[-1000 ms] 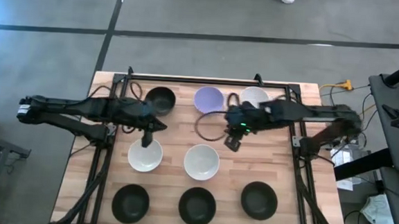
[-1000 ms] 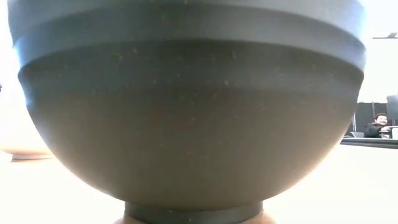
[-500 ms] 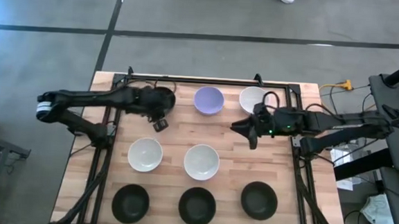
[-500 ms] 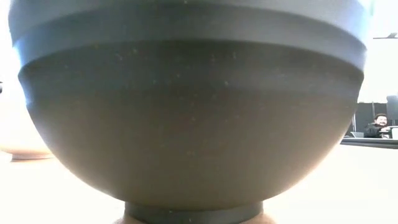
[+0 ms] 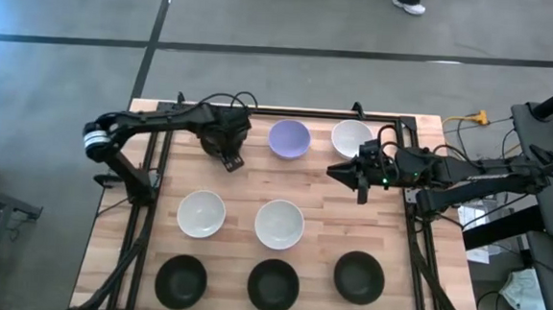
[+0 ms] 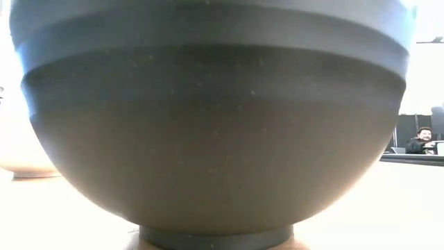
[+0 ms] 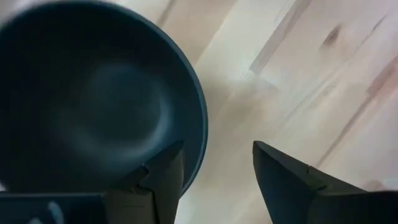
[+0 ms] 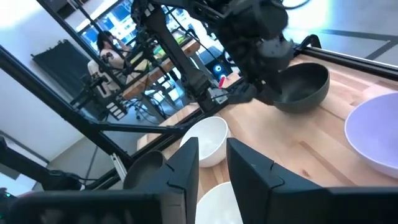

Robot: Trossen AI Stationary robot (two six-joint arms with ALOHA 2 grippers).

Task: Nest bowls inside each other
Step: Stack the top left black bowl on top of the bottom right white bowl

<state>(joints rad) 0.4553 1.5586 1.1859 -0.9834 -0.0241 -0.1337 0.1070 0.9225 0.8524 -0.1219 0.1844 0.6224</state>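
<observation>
In the far row, a black bowl [image 5: 222,132], a lavender bowl [image 5: 289,138] and a white bowl [image 5: 352,136] each rest on their feet. Two white bowls [image 5: 201,213] [image 5: 279,222] sit in the middle row. Three black bowls [image 5: 180,279] [image 5: 272,285] [image 5: 359,275] stand in the near row. My left gripper [image 7: 217,162] is open at the far black bowl's [image 7: 93,106] near right rim. My right gripper [image 5: 359,182] hangs beside the far white bowl, on its near side. Its fingers [image 8: 186,158] stand slightly apart with nothing between them. My left gripper comes from above at the black bowl's rim [image 7: 199,134], one finger [image 7: 163,177] over the inside and the other [image 7: 280,180] outside it. I cannot tell whether either finger touches the rim. The bowl rests on the table.
A black frame [image 5: 289,110] runs along the table's far edge and down both sides. Bare wood [image 5: 256,178] lies between the far and middle rows. One near black bowl fills the low view [image 6: 215,125]. A person [image 6: 420,139] sits far behind the table.
My left gripper has gone from above the left white bowl toward the table's far edge, ending at the far black bowl. My right gripper has moved from near the table's middle toward the right edge, to beside the far white bowl. No bowl has moved.
</observation>
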